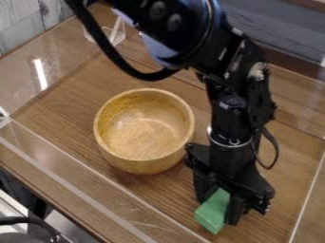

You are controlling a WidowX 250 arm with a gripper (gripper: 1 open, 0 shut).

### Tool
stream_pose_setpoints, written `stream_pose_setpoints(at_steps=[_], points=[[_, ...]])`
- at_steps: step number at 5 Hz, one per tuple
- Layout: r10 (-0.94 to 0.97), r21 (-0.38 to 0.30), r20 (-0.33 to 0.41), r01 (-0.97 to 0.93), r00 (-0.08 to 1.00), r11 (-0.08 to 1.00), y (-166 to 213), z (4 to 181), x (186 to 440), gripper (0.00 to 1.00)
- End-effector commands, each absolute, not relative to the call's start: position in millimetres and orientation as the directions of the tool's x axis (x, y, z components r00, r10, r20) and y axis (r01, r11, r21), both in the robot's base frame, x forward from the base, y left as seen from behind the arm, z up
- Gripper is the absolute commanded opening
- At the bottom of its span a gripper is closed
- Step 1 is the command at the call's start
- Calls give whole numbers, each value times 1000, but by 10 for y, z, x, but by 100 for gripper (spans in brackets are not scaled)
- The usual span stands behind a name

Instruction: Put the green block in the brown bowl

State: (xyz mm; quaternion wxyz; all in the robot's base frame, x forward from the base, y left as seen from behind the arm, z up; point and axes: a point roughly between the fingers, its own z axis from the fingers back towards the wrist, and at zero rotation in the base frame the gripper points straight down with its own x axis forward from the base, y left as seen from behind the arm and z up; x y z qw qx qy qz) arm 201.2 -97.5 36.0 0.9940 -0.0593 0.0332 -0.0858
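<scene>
Filling the left-middle of the view, the brown bowl (143,131) is the largest of the task's things: round and light tan, with a thick, smooth rim, deep curved sides and a paler, yellowish inside that shows bare wood. It sits on the brown wooden counter (76,109), to the left of the black hand (223,204) and apart from it. Smaller is the green block (212,213), a solid medium green, matte, with straight edges and a flat face. Only its near part shows plainly; the far part is hidden among the dark fingers, so its full length cannot be told. It lies outside the bowl, low in the view and toward the right, near the counter's front edge. The hand is clamped on the block, its fingers pressed against the sides.
</scene>
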Motion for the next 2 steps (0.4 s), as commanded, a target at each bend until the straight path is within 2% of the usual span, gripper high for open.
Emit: stream_pose_setpoints(at_steps=[1,2], points=[[-165,-140,-3,163,986,977,-976,451,2089,0],[-165,-145,-2,163,986,976,-974,435,2099,0]])
